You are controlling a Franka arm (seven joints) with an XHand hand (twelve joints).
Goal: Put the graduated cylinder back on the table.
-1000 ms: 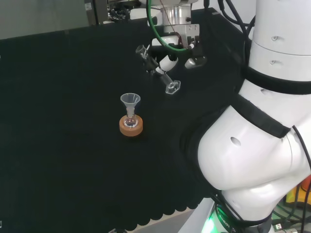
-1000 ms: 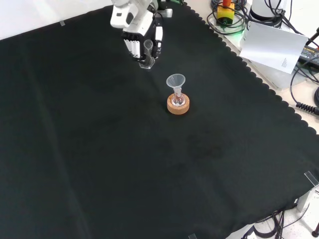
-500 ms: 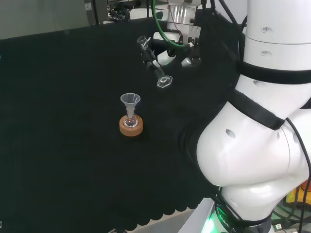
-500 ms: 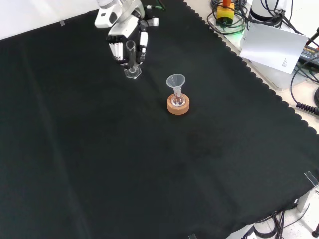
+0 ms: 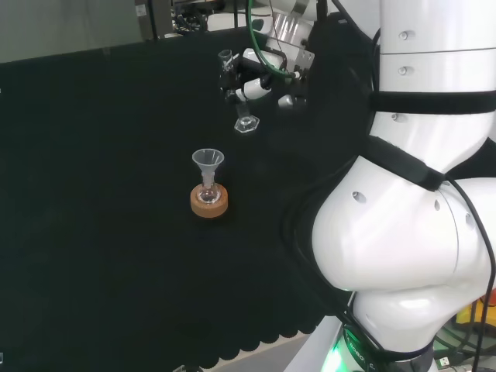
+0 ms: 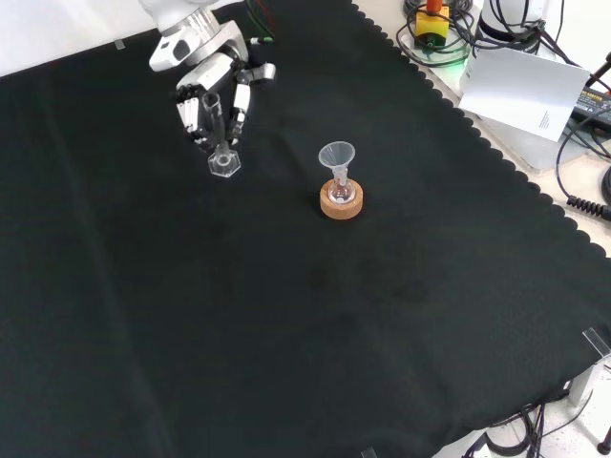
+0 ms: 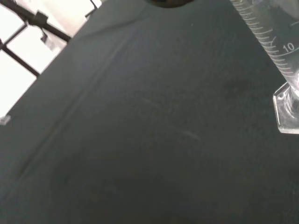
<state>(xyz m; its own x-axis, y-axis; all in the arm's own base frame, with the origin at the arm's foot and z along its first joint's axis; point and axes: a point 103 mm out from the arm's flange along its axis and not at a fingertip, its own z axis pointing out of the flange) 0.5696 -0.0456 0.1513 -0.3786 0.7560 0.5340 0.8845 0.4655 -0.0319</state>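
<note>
- Since a second ago my hand [image 6: 212, 95] has carried the graduated cylinder [image 6: 219, 135] leftward in the front view, away from the funnel [image 6: 336, 156], and has righted it from a clear tilt to nearly upright.
- Hand state: fingers curled round the middle of the tube, pinching it; mouth above the fingers, hexagonal foot hanging below them.
- Cylinder position: in the head view the cylinder [image 5: 236, 91] sits beyond the funnel [image 5: 208, 164] and its cork ring [image 5: 209, 201], well apart from both. In the front view it is left of the funnel and a little farther off.
- Foot is still well above the black cloth [image 6: 286, 315]. It does not touch; I judge it well short of contact.
- Wrist view: graduation marks and the foot of the cylinder [image 7: 285, 84] at the edge of view, bare cloth beneath, nothing in the landing spot.
- Step in hand: set-down. Judgement: not yet done; only lowering and release remain.
- To do it well: bring the tube fully vertical first so the foot meets the cloth flat, not on one edge.
- Lower straight, no sideways drift; the foot is small and the tube tall, so it would tip easily.
- Uncurl fingers only once the foot rests flat, then withdraw upward without brushing the rim.
</note>
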